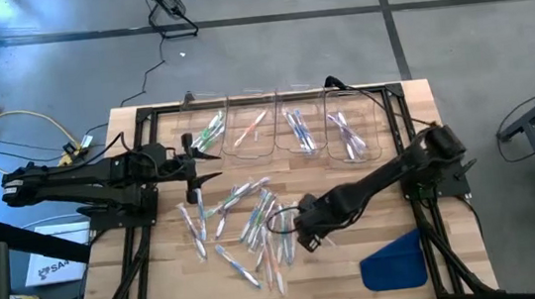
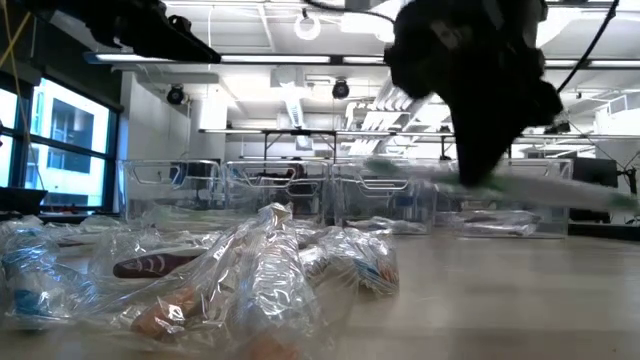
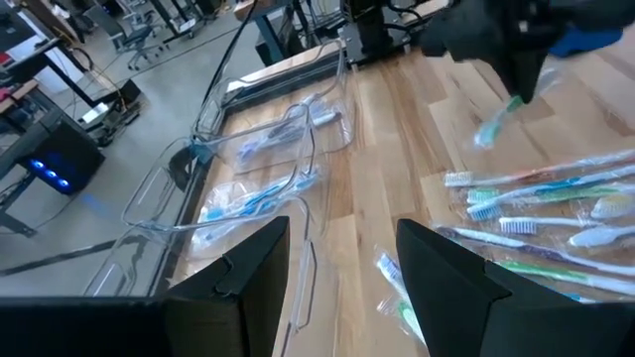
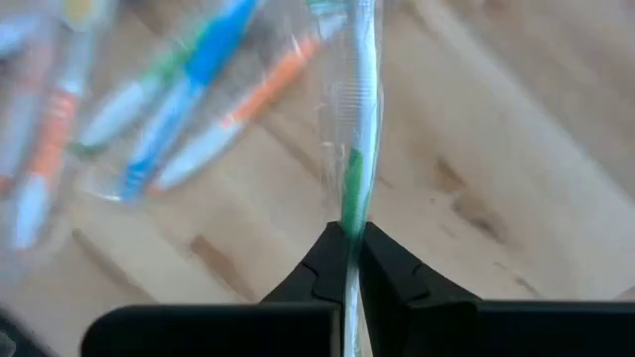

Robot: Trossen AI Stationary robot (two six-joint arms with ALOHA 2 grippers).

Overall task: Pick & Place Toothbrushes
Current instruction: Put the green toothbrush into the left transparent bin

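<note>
Item: right gripper (image 4: pixel 351 238), fingers pressed together on one green toothbrush (image 4: pixel 354 149) in clear wrap. The pinch sat partway along the handle, so the brush stood out straight ahead of the fingertips; judged a grip chosen to keep the stick steady in carriage. In the low view the brush hung level, clear of the wood.

Item: loose toothbrushes (image 1: pixel 245 221), a scattered pile in crinkled wrappers, green, blue and orange. They lay on the table (image 1: pixel 350 176) just beside and beyond the right gripper, towards the left arm.

Item: four clear bins (image 1: pixel 285 126), set in a row at the table's far edge, well beyond the right gripper and apart from it. Each already held a few brushes, save one with a single brush, apparently one colour to a bin; judged the sorting destination, the greenish lot lying in the bin farthest from this gripper.

Item: left gripper (image 3: pixel 342 263), fingers spread and empty, hovering near the end bin; judged waiting.

Item: blue cloth (image 1: pixel 394 261), flat behind the right gripper; no evident part in the task.
</note>
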